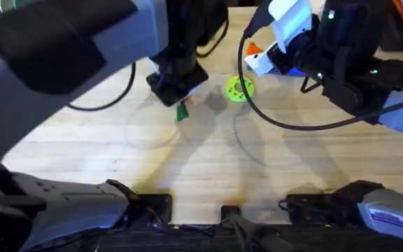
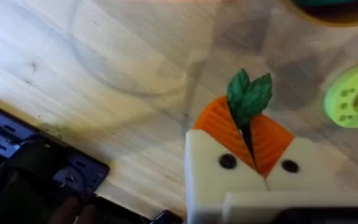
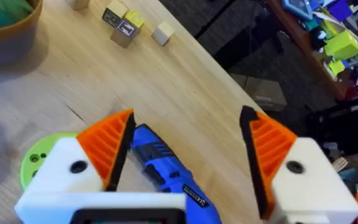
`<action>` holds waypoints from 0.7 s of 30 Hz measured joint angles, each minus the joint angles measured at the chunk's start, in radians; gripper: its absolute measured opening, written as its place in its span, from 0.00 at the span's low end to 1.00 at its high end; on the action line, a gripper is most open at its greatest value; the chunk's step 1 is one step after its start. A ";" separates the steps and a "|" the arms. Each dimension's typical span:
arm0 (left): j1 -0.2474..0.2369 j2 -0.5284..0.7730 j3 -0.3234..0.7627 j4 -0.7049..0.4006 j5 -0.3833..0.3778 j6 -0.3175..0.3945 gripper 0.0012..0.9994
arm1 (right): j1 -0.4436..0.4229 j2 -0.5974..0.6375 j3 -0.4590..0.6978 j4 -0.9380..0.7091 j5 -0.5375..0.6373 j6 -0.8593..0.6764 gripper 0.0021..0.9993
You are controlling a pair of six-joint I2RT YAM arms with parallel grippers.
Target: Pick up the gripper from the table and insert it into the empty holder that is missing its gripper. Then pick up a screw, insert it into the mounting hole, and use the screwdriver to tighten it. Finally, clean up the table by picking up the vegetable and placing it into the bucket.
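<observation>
Nearest my left wrist camera, the left end effector point(image 2: 252, 163) clamps the vegetable point(image 2: 248, 99) above the worktop point(image 2: 104, 93), while my right end effector point(image 3: 188, 158) stands open over the screwdriver point(image 3: 166, 171).

The bench point(image 1: 208, 161) is pale wood with a fine grain. The vegetable point(image 2: 248, 99) is dark green with veined leaves, set between orange ribbed pads point(image 2: 216, 124) on white blocks with black screw holes. The screwdriver point(image 3: 166, 171) is bright blue (white lettering on a black band). A lime-green disc point(image 1: 239, 89) has small holes. The bucket point(image 3: 8, 37) is orange-brown with a tan rim.
</observation>
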 joint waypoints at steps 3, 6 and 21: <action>0.003 0.000 0.085 0.009 -0.016 0.026 0.01 | 0.000 0.000 0.000 0.000 0.000 0.000 0.99; 0.018 -0.001 0.125 0.067 -0.096 0.038 0.01 | 0.000 0.000 0.000 0.000 0.000 0.000 0.99; 0.192 0.155 0.128 0.397 -0.332 0.049 0.01 | 0.000 0.000 0.000 0.000 0.000 0.000 0.99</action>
